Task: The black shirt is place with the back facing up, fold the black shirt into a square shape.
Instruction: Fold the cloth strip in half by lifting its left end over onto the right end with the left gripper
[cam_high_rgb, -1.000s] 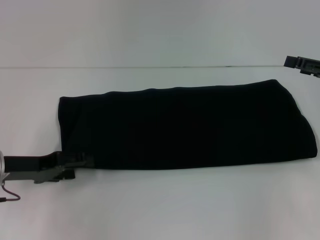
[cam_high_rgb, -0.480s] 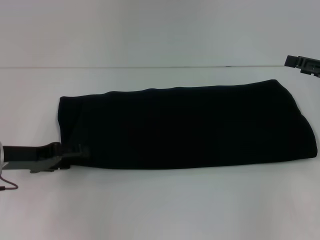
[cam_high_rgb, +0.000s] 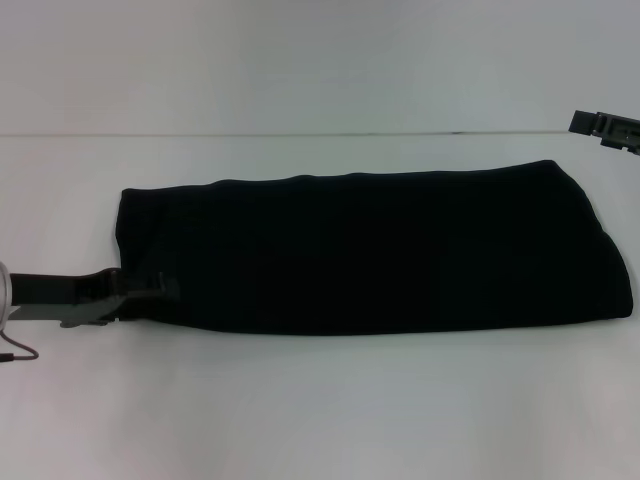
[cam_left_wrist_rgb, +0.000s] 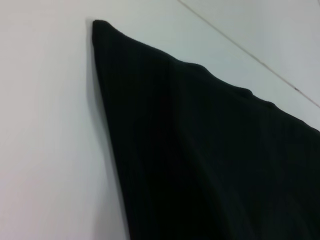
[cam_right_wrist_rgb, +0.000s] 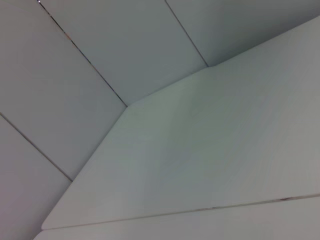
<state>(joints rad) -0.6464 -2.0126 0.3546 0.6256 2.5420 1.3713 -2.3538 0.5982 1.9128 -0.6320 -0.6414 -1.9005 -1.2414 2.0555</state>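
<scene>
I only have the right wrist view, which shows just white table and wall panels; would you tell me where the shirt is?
Observer: The black shirt lies on the white table as a long band across the head view, already folded narrow.
Operator: Thank you. Where is the left arm?
Observer: The left gripper is low at the shirt's near left corner, its tip at the cloth's edge.
Operator: Is it holding the cloth?
Observer: I cannot tell; the left wrist view shows only the shirt's left end and bare table.
Operator: And my own arm?
Observer: The right gripper sits at the far right edge, apart from the shirt.
</scene>
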